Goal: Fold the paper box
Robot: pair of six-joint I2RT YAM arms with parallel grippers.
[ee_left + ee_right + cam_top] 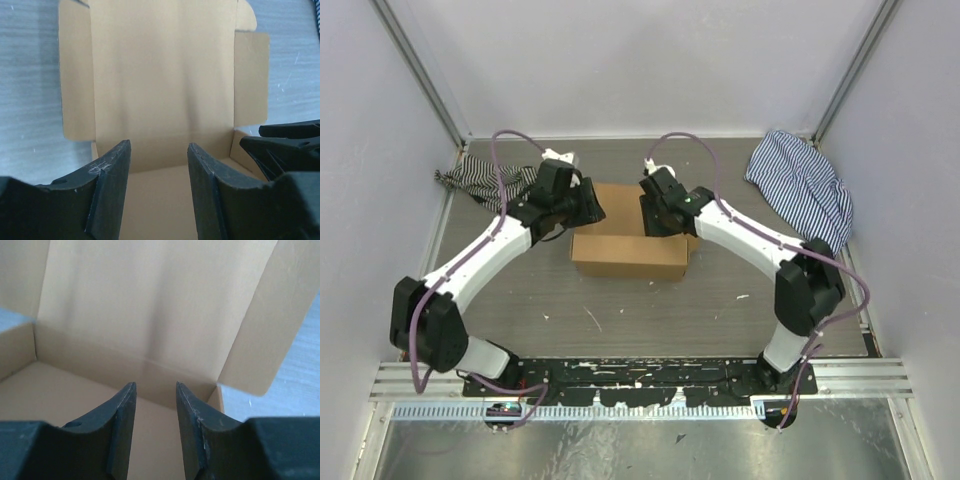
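**BOX POSITION RELATIVE TO BOTH PINCERS**

The plain brown corrugated cardboard paper box (625, 255) sits mid-desk (620, 330), with its long axis running left to right. The left pincer (159, 147) hangs over its far-left part and the right pincer (155, 386) over its far-right part; the right one is nearer. Each pincer is spread, pinching nothing, with the open interior directly below and an unfolded panel just ahead.
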